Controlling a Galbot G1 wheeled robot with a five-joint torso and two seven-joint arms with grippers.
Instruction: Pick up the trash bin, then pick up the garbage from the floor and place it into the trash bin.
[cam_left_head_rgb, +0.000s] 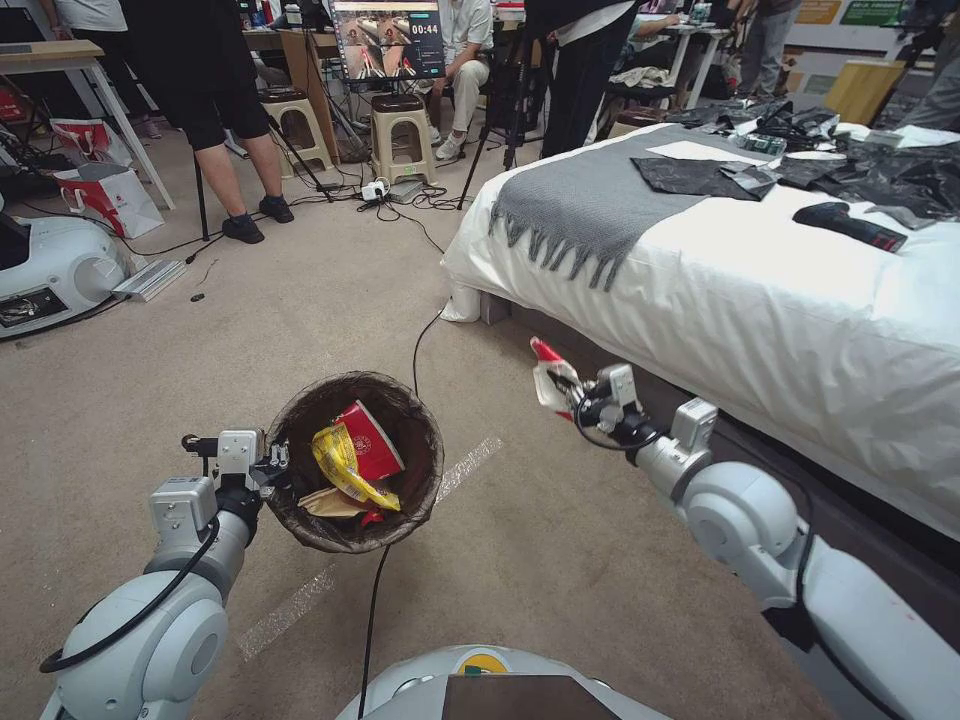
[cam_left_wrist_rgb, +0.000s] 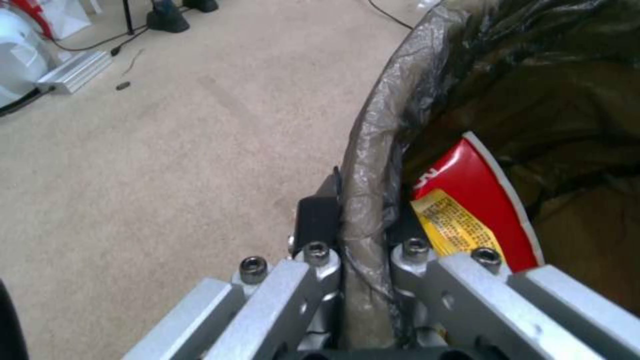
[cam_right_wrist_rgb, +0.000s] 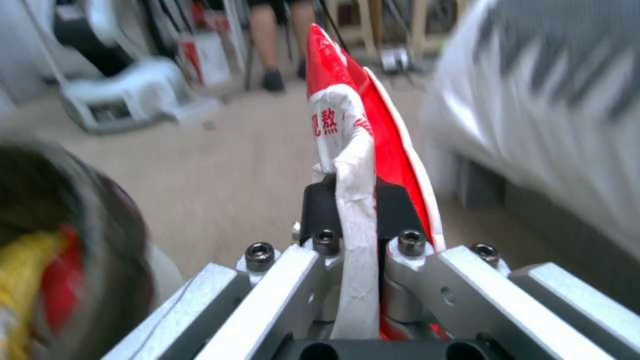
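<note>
Head view, left to right: left gripper (cam_left_head_rgb: 272, 468) clamped on the rim of the small round bin lined with a dark bag (cam_left_head_rgb: 420, 420), held above beige carpet (cam_left_head_rgb: 300, 310); inside, yellow and red wrappers (cam_left_head_rgb: 350, 460). Right gripper (cam_left_head_rgb: 572, 398), beside the white bed (cam_left_head_rgb: 780, 310), pinches a red-and-white crumpled carton (cam_left_head_rgb: 548, 372).

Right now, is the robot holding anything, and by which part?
Left end effector pinches the trash bin by its rim; right end effector clamps a red-white wrapper at its lower end.

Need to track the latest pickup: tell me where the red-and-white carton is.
The red-and-white carton is off the floor, pinched in the right gripper, right of the trash bin and beside the bed.
</note>
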